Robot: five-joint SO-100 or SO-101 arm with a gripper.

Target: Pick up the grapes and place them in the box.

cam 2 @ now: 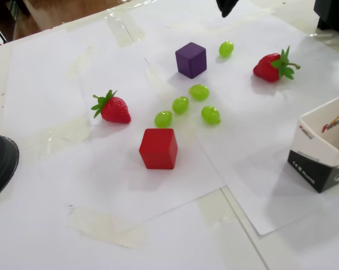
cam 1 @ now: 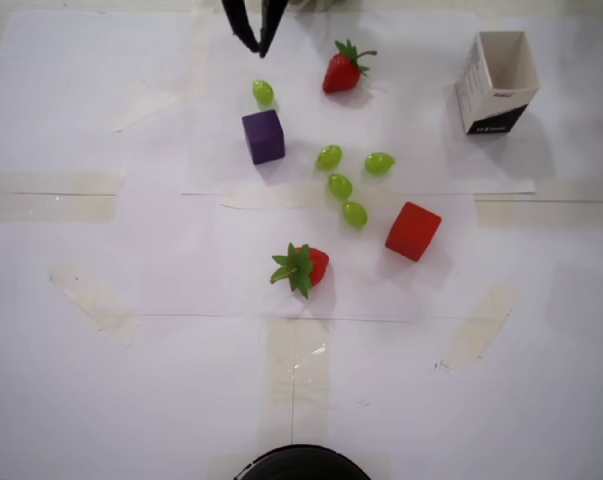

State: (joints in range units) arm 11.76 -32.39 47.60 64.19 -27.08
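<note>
Five grapes lie on the white paper-covered surface (cam 1: 101, 400). Four form a loose cluster near the middle: in the overhead view one (cam 1: 329, 157) sits just right of the purple cube (cam 1: 264, 136), another (cam 1: 379, 162) lies to its right, a third (cam 1: 340, 185) sits below them and a fourth (cam 1: 355, 214) lies lower again, near the red cube (cam 1: 413, 231). None of the four touch each other. The fifth grape (cam 1: 263, 92) lies apart, just above the purple cube. In the fixed view that lone grape (cam 2: 226, 49) sits just right of the purple cube (cam 2: 191, 59).

The box (cam 1: 497, 82) stands upright at the right of the overhead view, mouth open upward, well apart from the cluster. In the fixed view it (cam 2: 325, 151) shows at the right edge, cut off by the frame.

The claw (cam 1: 256, 45) hangs at the top edge of the overhead view, above the lone grape and not touching it; its dark fingers meet at the tips and hold nothing.

One strawberry (cam 1: 341, 70) lies near the top, between claw and box; another strawberry (cam 1: 303, 267) lies below the cluster, left of the red cube
</note>
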